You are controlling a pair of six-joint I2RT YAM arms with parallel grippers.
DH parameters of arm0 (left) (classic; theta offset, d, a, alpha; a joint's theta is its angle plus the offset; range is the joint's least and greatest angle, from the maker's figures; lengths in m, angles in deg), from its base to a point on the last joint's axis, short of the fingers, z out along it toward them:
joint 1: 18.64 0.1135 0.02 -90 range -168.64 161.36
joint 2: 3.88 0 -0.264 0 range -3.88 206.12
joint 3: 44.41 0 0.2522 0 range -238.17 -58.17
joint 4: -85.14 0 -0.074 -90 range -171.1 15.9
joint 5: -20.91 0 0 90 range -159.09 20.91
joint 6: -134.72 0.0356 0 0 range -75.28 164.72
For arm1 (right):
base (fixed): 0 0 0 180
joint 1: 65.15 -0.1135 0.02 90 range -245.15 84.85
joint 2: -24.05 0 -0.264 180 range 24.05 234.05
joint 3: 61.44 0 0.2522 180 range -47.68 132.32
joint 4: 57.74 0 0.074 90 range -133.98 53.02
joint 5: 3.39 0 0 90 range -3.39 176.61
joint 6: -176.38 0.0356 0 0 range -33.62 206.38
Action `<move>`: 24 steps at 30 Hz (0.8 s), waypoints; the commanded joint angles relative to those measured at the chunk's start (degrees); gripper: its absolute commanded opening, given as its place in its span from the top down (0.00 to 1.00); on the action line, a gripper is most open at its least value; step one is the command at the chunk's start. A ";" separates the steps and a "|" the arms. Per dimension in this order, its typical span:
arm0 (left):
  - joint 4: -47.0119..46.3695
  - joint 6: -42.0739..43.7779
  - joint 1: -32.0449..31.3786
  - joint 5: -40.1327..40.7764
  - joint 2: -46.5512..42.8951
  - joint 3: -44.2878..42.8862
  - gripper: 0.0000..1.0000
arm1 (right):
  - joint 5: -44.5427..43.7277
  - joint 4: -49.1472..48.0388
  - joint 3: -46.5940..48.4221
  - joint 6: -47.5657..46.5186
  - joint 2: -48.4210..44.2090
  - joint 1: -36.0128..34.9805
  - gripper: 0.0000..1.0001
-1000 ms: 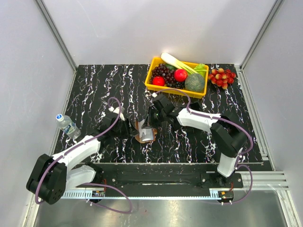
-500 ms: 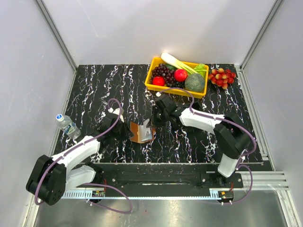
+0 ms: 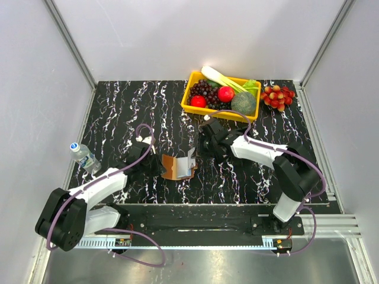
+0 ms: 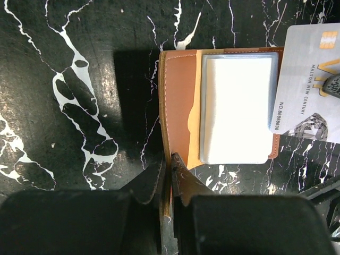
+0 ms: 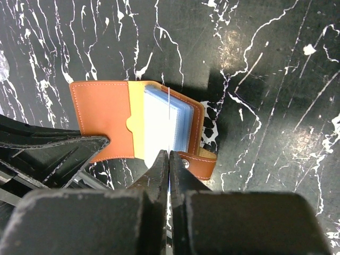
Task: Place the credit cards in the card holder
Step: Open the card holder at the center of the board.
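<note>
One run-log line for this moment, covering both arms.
left fingers: shut on card holder cover edge | right fingers: shut on grey card, edge-on over open holder | card seated: cannot tell

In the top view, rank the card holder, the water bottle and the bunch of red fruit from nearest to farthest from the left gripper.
1. card holder: the left gripper pinches its left edge.
2. water bottle: lying well off to the left.
3. bunch of red fruit: at the far back right.
</note>
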 commanded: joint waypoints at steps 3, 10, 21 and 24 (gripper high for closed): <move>-0.22 0.39 0.24 2.32 1.39 -0.39 1.00 | -2.68 0.15 -1.52 -1.23 -3.71 0.86 1.00; -0.75 0.39 0.24 2.50 4.02 -0.48 1.00 | -2.33 0.94 -2.40 -2.11 -4.15 0.95 1.00; -1.72 0.13 0.24 1.88 5.78 -0.30 1.00 | -1.54 0.59 -2.32 -2.02 -2.66 0.87 1.00; -2.42 0.13 0.24 1.09 5.96 -0.22 1.00 | -0.23 -0.38 -2.41 -1.41 -1.95 0.95 1.00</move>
